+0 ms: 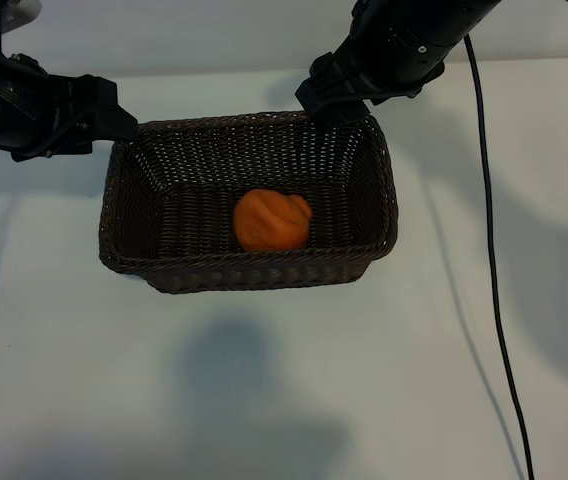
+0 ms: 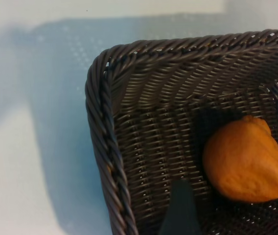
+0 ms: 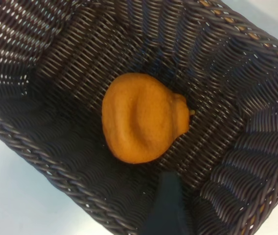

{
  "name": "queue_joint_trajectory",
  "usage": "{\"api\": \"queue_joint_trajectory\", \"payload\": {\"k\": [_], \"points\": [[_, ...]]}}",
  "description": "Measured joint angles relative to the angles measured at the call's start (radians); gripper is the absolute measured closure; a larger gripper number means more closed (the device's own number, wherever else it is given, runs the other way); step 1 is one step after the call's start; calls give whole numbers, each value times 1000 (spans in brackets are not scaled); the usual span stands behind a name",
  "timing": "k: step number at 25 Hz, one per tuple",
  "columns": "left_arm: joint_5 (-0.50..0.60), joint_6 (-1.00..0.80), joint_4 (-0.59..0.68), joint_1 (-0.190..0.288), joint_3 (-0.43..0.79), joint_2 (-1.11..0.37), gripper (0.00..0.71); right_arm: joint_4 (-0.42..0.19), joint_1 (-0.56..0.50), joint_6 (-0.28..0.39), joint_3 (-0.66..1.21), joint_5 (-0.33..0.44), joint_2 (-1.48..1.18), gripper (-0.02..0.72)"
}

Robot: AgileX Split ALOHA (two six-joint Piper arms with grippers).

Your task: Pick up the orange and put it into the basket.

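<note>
On the pale table in front of you sits the basket, its dark woven walls taking up the middle of the exterior view; both arms hang at its far rim, one at each far corner. The left gripper hovers at the far left corner, its jaws wide and holding nothing; only one dark fingertip shows in its wrist view, poised over the basket floor beside the fruit. The right gripper hangs over the far right corner, likewise spread wide and empty; a single fingertip shows in its wrist view, apart from the fruit. The orange rests on the woven floor inside the basket, roughly central, touching neither wall nor finger; you can see its lumpy top and small stem nub from the right wrist view. By my reading, the pick and the drop are done; the fruit is where the task wants it. What remains for you, if anything, is to draw both arms clear of the rim.
</note>
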Motion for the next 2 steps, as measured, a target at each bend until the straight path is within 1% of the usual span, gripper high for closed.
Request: {"api": "queue_joint_trajectory", "payload": {"k": [2], "points": [[0,-1,0,0,0,0,121,0,0,0,0,0,0,106]]}}
